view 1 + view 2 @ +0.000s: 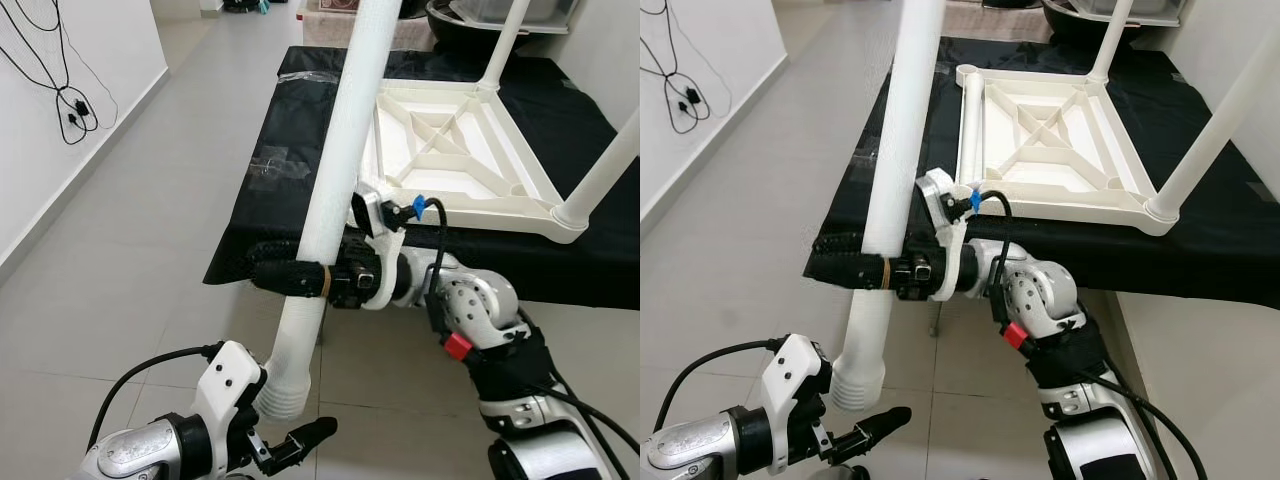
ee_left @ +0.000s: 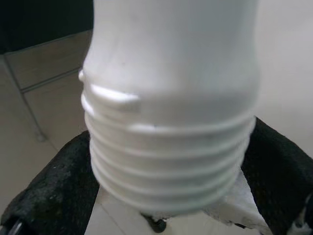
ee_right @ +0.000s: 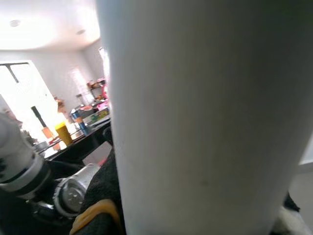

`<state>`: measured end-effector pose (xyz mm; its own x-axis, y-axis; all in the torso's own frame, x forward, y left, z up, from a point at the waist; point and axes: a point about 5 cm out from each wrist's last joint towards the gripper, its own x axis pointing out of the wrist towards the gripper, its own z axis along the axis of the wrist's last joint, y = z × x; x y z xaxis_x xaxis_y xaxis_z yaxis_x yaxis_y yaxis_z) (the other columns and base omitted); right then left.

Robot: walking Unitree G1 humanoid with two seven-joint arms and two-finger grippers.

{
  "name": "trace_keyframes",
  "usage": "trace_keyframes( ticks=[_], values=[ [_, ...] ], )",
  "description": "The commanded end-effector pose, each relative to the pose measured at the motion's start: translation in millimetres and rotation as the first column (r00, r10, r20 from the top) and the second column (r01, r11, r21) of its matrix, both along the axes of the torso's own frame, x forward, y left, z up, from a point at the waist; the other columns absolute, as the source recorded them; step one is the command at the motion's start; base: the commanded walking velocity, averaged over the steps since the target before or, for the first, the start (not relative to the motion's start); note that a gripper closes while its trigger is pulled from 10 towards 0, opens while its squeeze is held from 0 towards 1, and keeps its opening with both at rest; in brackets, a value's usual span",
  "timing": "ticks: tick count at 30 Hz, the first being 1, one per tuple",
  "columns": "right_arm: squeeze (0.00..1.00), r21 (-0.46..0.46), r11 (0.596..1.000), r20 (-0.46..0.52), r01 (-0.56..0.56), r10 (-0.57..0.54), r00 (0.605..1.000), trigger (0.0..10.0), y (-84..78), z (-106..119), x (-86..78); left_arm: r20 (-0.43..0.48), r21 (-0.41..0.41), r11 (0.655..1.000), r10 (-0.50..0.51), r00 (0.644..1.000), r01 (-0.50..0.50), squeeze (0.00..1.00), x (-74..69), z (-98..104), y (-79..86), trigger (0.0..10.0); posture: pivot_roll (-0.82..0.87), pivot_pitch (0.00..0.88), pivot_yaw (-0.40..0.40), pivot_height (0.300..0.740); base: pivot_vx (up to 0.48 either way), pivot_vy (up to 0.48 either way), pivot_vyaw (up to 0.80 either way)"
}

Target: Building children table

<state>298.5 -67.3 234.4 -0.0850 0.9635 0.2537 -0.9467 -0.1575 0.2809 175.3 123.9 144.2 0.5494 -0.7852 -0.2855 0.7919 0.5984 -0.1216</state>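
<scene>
- Landmark: the white plastic children's tabletop, lying upside down with its ribbed underside up, on a desk draped in black cloth.
- Two white legs stand fitted upright in the tabletop's corners: one at the far corner, one at the near right corner.
- My right tool sits just off the tabletop's near left corner, out past the desk's front edge. Its black fingers are pinching a long white plastic tube leg partway up its length.
- That loose leg is tilted, its upper end leaning back over the desk beside the tabletop's left side, and its lower end hanging in front of the desk, above the tiled floor.
- The leg's lower end carries a ribbed screw thread.
- My left tool is below and in front of the tabletop, right at that threaded end. In the left wrist view one black finger lies on each side of the thread, spread around it; I cannot tell whether they touch it.
- A black cable hangs on the white wall, well to the left of the tabletop.
</scene>
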Motion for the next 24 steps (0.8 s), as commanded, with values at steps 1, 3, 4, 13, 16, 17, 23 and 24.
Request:
trace_keyframes(
  ticks=[1,3,4,13,16,17,23,24],
  values=[
    [0.00,0.024,0.997,0.039,0.068,-0.069,0.997,0.0,-5.4,9.6,7.9,0.006,0.018,0.999,0.039,0.999,-0.039,0.00,3.0,-3.3,3.5,10.0,0.13,0.138,-0.031,0.740,0.000,0.000,0.00],
    [0.00,0.032,0.985,0.055,0.167,-0.169,0.984,0.0,-12.2,13.9,19.6,0.024,0.025,0.994,0.103,0.994,-0.104,0.00,8.1,-4.7,8.7,10.0,0.13,0.133,-0.032,0.740,0.000,0.000,0.00],
    [0.00,0.041,0.967,0.065,0.252,-0.254,0.965,0.0,-18.1,17.1,28.7,0.041,0.035,0.987,0.153,0.987,-0.154,0.00,11.8,-6.3,12.8,10.0,0.13,0.133,-0.031,0.740,0.000,0.000,0.00],
    [0.00,0.095,0.438,0.173,0.894,-0.891,0.419,0.0,-58.3,35.8,77.2,0.268,-0.023,0.877,0.468,0.842,-0.481,0.00,44.5,12.7,18.1,10.0,0.12,0.113,-0.035,0.740,0.000,0.000,0.00],
    [0.00,0.107,0.330,0.196,0.938,-0.932,0.306,4.9,-63.5,35.1,76.6,0.298,-0.059,0.854,0.510,0.807,-0.517,0.00,50.7,20.0,15.6,10.0,0.12,0.110,-0.035,0.740,0.000,0.000,0.00],
    [0.00,0.116,0.260,0.208,0.959,-0.950,0.233,10.0,-65.8,33.8,75.5,0.320,-0.091,0.837,0.538,0.780,-0.540,0.00,55.2,26.2,12.8,10.0,0.12,0.109,-0.033,0.740,0.000,0.000,0.00],
    [0.00,0.125,0.181,0.213,0.976,-0.965,0.151,10.0,-60.0,26.2,69.5,0.416,-0.151,0.796,0.588,0.693,-0.586,0.00,66.4,47.6,5.6,10.0,0.12,0.101,-0.039,0.740,0.000,0.000,0.00],
    [0.00,0.127,0.177,0.207,0.976,-0.967,0.148,10.0,-57.1,24.1,69.5,0.426,-0.166,0.787,0.600,0.677,-0.594,0.00,68.2,50.8,4.7,10.0,0.12,0.101,-0.039,0.740,0.000,0.000,0.00]
  ],
)
